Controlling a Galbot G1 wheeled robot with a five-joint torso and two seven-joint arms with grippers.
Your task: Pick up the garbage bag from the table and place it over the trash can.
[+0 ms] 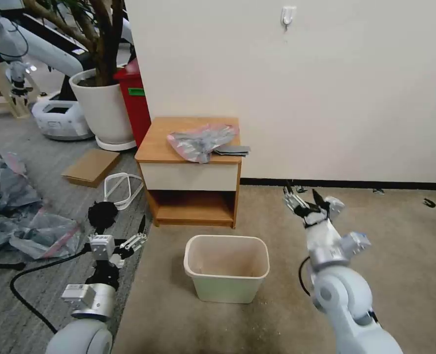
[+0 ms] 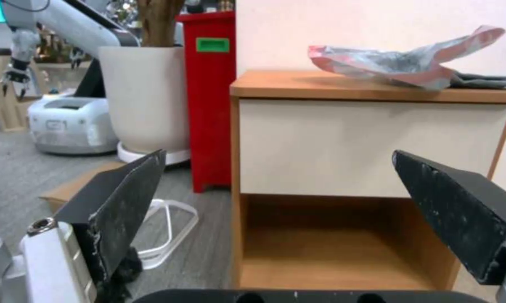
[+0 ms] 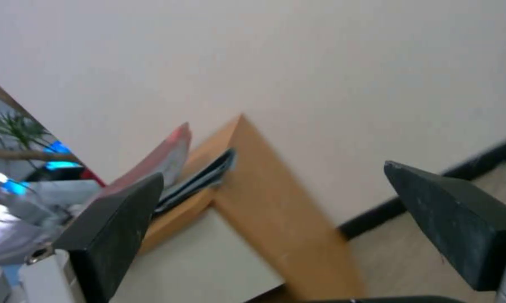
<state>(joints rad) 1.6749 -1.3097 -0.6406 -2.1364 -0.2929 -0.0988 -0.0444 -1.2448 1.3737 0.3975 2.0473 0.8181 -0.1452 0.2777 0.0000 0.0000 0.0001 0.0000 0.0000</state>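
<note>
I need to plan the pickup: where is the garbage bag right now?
In the head view the garbage bag lies crumpled on the right half of the table, beside a flat dark grey piece, beyond the trash can.

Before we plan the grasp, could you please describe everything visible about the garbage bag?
The garbage bag is thin, crinkly, translucent grey plastic with a pink-red rim band. It lies crumpled on the table top, towards the right front, one flap lifted, partly overlapping a flat dark grey stack beside it. Neither gripper touches it.
</note>
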